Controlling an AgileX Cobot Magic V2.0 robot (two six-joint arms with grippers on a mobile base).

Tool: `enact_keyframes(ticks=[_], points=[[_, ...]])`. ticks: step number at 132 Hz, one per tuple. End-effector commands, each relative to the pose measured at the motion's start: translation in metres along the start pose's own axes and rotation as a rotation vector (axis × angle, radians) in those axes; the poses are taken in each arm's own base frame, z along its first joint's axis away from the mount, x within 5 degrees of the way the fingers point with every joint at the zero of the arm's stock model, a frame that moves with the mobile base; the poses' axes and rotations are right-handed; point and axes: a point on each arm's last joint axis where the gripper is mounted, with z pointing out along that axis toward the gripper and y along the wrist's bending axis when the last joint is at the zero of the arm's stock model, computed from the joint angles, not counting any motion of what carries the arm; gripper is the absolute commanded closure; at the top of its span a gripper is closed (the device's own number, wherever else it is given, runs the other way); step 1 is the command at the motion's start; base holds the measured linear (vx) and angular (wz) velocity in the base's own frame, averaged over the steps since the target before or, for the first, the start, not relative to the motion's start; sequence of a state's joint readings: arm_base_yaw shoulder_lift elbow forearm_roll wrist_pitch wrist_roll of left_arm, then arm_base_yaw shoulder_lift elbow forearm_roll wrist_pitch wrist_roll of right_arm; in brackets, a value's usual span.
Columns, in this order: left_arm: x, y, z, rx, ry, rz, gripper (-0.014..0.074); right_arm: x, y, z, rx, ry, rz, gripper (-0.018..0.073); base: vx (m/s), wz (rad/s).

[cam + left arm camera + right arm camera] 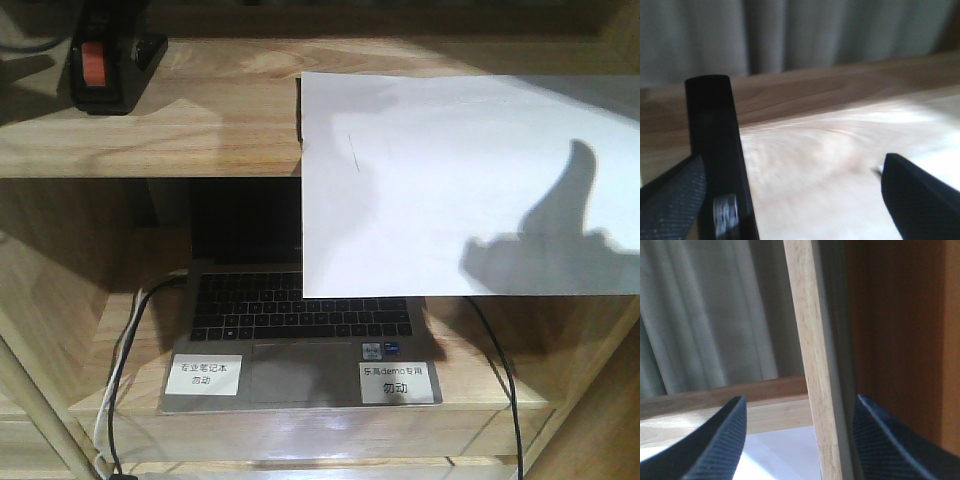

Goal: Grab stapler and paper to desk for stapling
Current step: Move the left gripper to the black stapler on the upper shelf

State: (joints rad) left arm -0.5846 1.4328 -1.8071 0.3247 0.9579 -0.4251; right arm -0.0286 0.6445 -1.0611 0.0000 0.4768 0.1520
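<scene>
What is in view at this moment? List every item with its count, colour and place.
stapler: one, black with an orange patch, upper shelf, far left.
paper: one sheet, white, upper shelf on the right, front part overhanging the laptop.
laptop: one, grey with black keys, open, lower shelf.
labels: two, white, printed, on the laptop's palm rest, left and right.
cables: two black, one on each side of the laptop; one white on the left.
shelf unit: one, light wood, holds all the above.
curtain: grey, background of both wrist views.
left gripper: one, black, open, at the stapler.
right gripper: one, black, open, at a wooden upright.
</scene>
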Motion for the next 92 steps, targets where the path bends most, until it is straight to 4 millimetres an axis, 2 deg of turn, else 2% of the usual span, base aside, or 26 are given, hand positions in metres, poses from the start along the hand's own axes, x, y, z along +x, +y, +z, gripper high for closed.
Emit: enact_keyframes(ticks=[1, 24, 45, 92], points=[[-0.019, 0.003, -0.006, -0.047, -0.067, -0.020, -0.0062, -0.012, 0.002, 0.000, -0.012, -0.084, -0.014, 0.0125, 0.00, 0.00], [-0.027, 0.002, 0.012, -0.125, -0.032, -0.017, -0.0052, -0.012, 0.002, 0.000, -0.012, -0.084, -0.014, 0.0125, 0.00, 0.00], [-0.026, 0.012, 0.028, -0.175, 0.006, -0.048, -0.0046, -0.012, 0.002, 0.000, -0.012, -0.084, -0.014, 0.0125, 0.00, 0.00], [-0.024, 0.015, 0.036, -0.173, 0.026, -0.066, -0.0015, -0.012, 0.002, 0.000, -0.011, -0.084, -0.015, 0.0125, 0.00, 0.00]])
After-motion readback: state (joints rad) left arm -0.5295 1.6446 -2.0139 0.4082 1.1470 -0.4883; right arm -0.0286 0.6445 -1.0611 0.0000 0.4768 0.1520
